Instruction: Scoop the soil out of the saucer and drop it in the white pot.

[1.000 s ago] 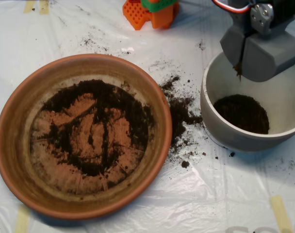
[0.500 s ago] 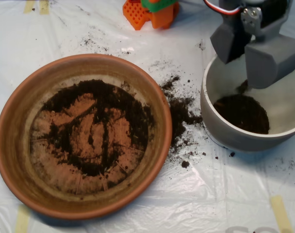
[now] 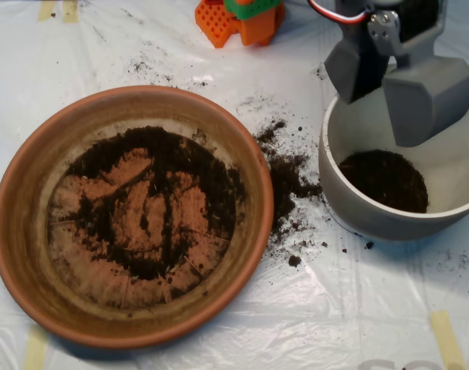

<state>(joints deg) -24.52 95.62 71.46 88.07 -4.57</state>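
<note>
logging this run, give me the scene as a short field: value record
scoop: open, halves spread above the white pot's back rim
white pot: right side, dark soil pile on its bottom
saucer: left, thin smeared soil left, bare clay patches showing
spilled soil: on the plastic sheet between saucer and pot
plastic sheet: covers the table

Saucer (image 3: 22,254): wide terracotta dish with raised rim, flat on the table, well to the left of and below the scoop (image 3: 382,91). Soil (image 3: 161,166) in it is a thin dark smear with scraped streaks baring the clay.

White pot (image 3: 350,200): upright, directly beneath the parted scoop halves. A dark soil mound lies on its white floor, just below the scoop.

Loose crumbs are scattered between saucer and pot, lower left of the scoop.
</note>
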